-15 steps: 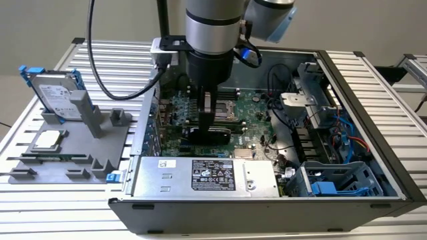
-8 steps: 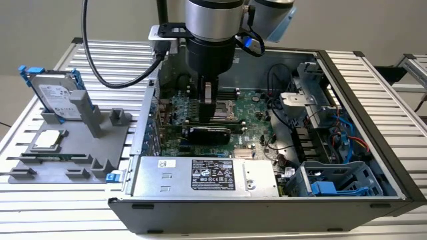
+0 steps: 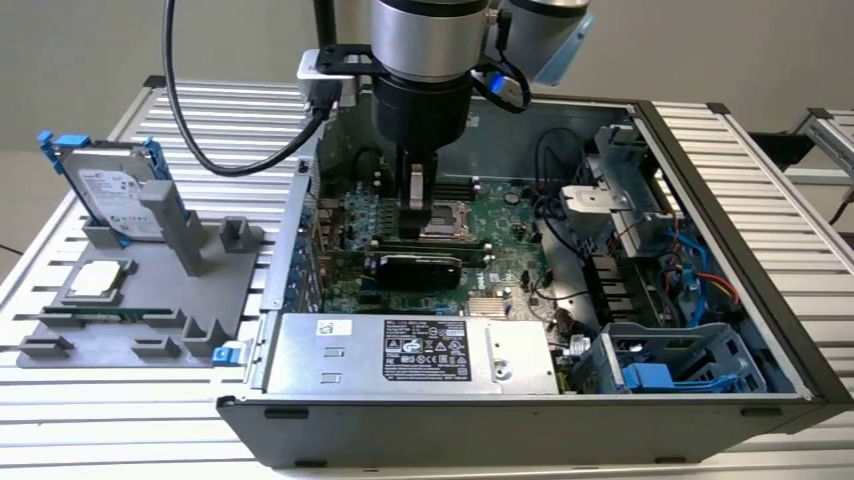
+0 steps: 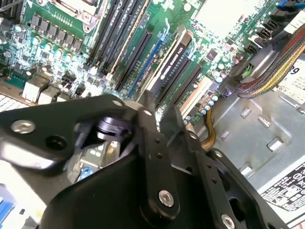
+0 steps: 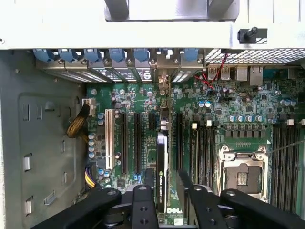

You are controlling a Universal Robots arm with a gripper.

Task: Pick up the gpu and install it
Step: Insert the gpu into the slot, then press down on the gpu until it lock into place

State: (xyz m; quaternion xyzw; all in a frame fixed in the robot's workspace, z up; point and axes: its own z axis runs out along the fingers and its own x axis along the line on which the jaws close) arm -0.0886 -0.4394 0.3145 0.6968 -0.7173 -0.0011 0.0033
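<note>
Hovering inside the open computer case (image 3: 747,300), the gripper (image 5: 165,174) has its two black fingers (image 5: 145,200) closed, with the gpu clamped between them. We judge it not yet released. In both wrist views the fingers stand on either side of the line of the gpu (image 5: 162,157), and in the exterior view the gripper (image 3: 424,215) hangs above the motherboard (image 3: 507,215).

The gpu (image 3: 420,268) stands on edge in one of the long expansion slots, between the empty processor socket (image 5: 242,176) and the white slot (image 5: 108,138). Its silver bracket end reaches toward the rear wall of the case, where a row of blue clips (image 5: 116,55) runs. From this we judge that the pick is done and the insertion is at or near its end. We cannot tell whether the card is pressed fully home.

Any further move, in our judgement, calls for a straight vertical path, so the fingers do not catch the neighbouring slots.

The card (image 4: 174,62) shows as a thin slab: a black shroud with pale lettering on one face and green board on the other.

Outside the case, a grey fixture (image 3: 160,300) carries a hard drive (image 3: 114,195) with blue rails and a small square processor chip (image 3: 96,282).
</note>
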